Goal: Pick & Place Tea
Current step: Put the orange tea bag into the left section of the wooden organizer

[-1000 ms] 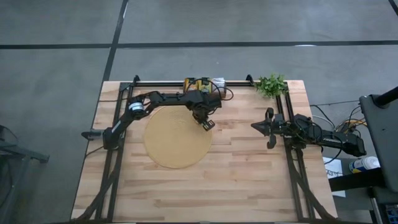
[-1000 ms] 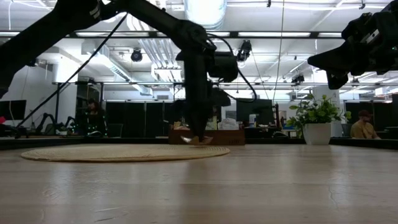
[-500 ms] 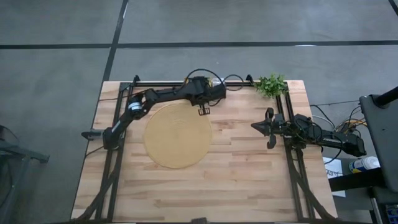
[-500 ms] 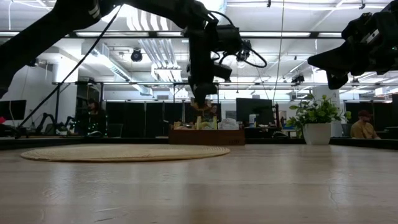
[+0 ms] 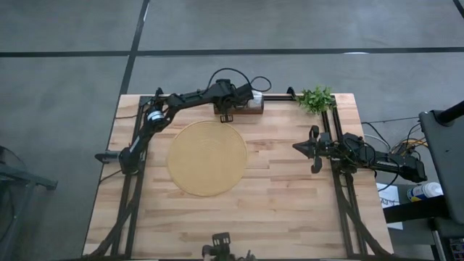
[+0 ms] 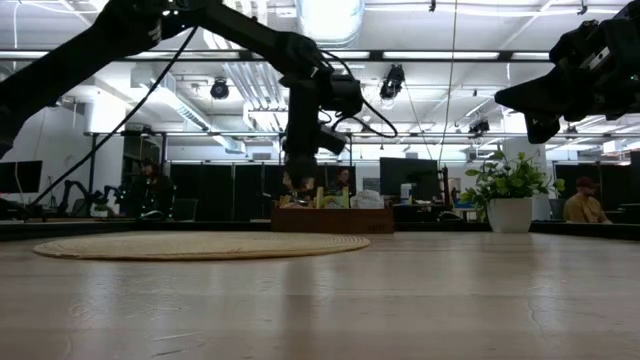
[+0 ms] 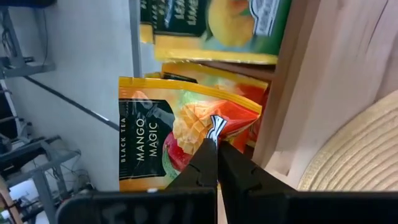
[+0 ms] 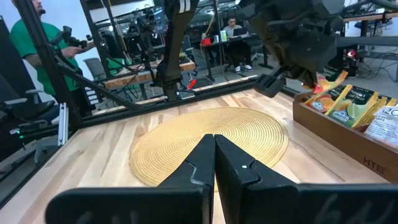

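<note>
pinching an orange sachet (image 7: 186, 140) by its corner, the left tool (image 7: 216, 146) hides part of the tray (image 5: 250, 112) beneath.

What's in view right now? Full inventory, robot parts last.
Round mat: one, tan, left-centre of table.
Wooden tray: one, brown, table's far edge beside the mat.
Tea sachets in tray: several, green-yellow, some white; count unclear.
Mango sachet: one, orange-yellow, pinched in left claw over the tray.
Potted plant: one, green, far right corner.
Table: one, light wood.
People: a few, in background.
Left claw: shut on mango sachet.
Right claw: shut, empty, parked at right edge.
</note>
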Available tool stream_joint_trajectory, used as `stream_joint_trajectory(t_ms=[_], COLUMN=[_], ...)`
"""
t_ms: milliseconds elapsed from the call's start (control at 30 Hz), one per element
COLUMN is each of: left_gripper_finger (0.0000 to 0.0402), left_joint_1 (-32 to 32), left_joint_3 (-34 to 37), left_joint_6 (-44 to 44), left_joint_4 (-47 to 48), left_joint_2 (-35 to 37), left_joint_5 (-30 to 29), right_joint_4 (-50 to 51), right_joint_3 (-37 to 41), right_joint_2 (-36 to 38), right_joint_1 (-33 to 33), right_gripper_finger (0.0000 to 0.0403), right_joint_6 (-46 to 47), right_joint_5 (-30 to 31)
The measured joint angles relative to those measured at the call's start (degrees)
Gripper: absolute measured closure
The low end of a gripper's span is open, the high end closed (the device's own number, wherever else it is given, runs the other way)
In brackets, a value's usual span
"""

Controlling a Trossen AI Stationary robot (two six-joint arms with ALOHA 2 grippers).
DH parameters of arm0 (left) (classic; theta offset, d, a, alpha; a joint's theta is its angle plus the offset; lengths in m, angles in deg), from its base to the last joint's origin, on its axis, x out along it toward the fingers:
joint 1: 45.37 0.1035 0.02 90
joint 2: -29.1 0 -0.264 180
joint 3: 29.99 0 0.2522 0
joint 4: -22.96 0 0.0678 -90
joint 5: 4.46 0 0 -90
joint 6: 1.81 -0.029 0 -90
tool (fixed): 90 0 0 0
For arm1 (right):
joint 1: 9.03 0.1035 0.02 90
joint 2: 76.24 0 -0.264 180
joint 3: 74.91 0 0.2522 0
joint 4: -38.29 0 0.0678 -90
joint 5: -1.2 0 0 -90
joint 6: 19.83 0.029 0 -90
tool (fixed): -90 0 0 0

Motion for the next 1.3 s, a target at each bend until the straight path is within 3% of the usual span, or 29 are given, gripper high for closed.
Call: stream_joint_trajectory(t_ms=[400,833,1033,1300], left_gripper_finger=[0.0386,0.0250,0.0185,0.0168], left_joint_1=[2.2,2.8,2.8,2.5], left_joint_3=[6.6,6.7,6.7,6.6], left_joint_6=[-1.2,-3.2,-3.8,-3.9], left_joint_4=[-6.0,-7.7,-7.8,-7.8], left_joint_2=[0.0,0.0,0.1,2.7], left_joint_5=[2.4,6.3,-0.1,-1.3], right_joint_4=[0.0,0.0,0.0,0.0], right_joint_3=[0.0,0.0,0.0,0.0], right_joint_2=[0.0,0.0,0.0,0.0], right_joint_1=[0.0,0.0,0.0,0.0], right_gripper_finger=[0.0394,0.0394,0.0394,0.0394], right_joint_6=[0.0,0.0,0.0,0.0], right_joint_5=[0.0,0.0,0.0,0.0])
